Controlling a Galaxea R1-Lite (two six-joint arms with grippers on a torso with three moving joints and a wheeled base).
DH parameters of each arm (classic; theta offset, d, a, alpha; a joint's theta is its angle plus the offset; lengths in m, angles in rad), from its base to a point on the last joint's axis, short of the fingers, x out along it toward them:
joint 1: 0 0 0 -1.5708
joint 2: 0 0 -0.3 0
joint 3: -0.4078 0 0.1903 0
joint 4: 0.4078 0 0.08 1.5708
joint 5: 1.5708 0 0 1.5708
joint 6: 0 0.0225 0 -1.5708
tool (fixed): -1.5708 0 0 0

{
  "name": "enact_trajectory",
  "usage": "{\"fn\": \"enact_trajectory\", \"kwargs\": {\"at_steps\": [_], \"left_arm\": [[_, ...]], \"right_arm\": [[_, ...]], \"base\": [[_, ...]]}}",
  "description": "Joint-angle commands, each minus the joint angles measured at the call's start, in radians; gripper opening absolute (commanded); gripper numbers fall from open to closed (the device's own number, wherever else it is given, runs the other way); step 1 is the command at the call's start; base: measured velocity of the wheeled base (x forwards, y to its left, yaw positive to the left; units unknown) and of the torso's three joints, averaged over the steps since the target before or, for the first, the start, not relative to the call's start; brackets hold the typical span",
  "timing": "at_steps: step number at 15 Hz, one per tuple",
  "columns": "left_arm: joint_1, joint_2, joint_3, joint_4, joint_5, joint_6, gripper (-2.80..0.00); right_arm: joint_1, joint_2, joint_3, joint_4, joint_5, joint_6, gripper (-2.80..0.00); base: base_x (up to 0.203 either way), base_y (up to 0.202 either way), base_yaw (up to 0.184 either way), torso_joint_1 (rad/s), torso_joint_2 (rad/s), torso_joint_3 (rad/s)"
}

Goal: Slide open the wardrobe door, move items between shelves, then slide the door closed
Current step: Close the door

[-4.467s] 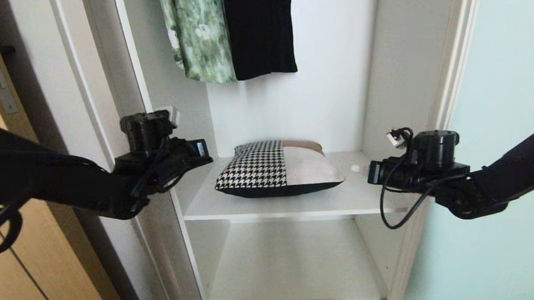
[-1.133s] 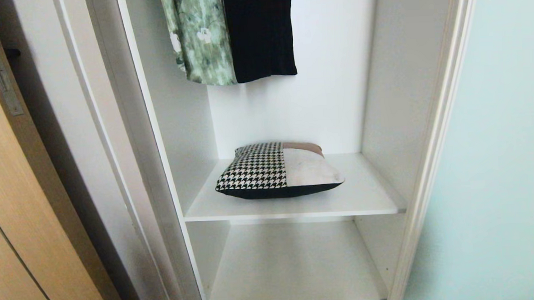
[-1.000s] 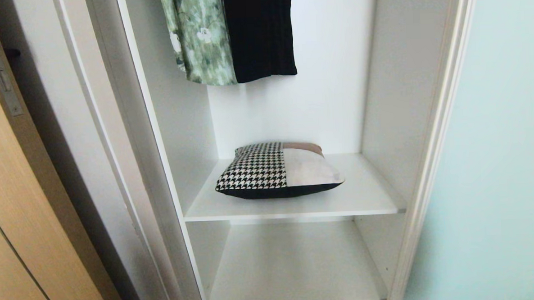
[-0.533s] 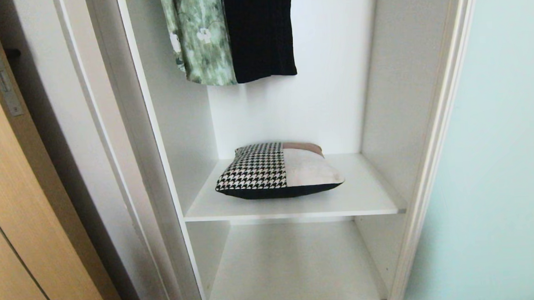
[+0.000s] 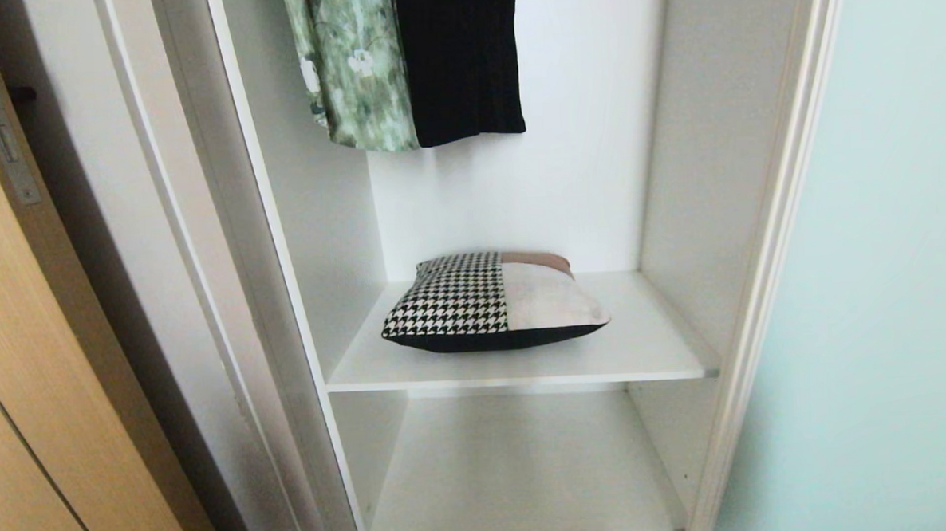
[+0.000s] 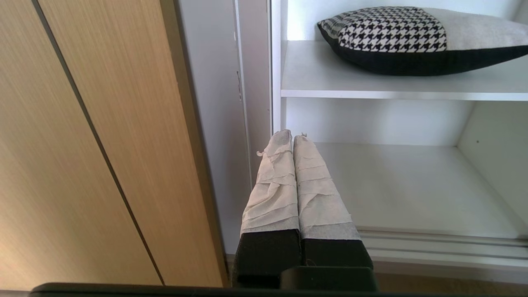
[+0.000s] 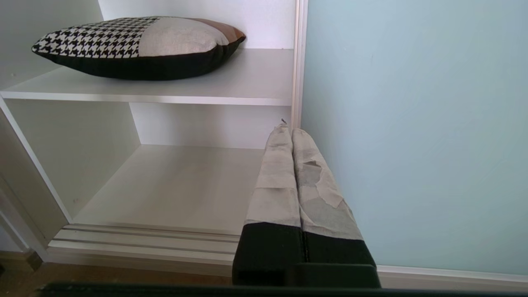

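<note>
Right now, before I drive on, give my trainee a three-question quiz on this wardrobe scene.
1. True or false: the cushion lies on the bottom shelf.
2. Which side of the opening is the sliding door on: A left, B right?
3. Fill in: both grippers' jaws, left gripper and right gripper, are ____.

Key: 1 false, it lies on the upper shelf. 2 B. 3 shut.

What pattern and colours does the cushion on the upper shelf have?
The cushion is part black-and-white houndstooth, part plain grey-beige, with a brown strip and black edge; clearest in the head view.
</note>
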Motion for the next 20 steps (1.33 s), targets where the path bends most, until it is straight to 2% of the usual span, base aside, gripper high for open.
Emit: {"fn": "enact_trajectory", "kwargs": {"at_steps": [1, 20], "left_arm": [[0.0, 0.002, 0.002, 0.001, 0.0, 0.0, -2.8], [0.0, 0.003, 0.002, 0.001, 0.0, -0.003, -2.8]], "right_arm": [[-0.002, 0.0, 0.0, 0.002, 0.0, 0.0, -2.8], [0.002, 0.003, 0.0, 0.002, 0.0, 0.0, -2.8]], "base": [[0.0, 0.0, 0.0, 0.0, 0.0, 0.0], [0.0, 0.0, 0.0, 0.0, 0.0, 0.0]]}}
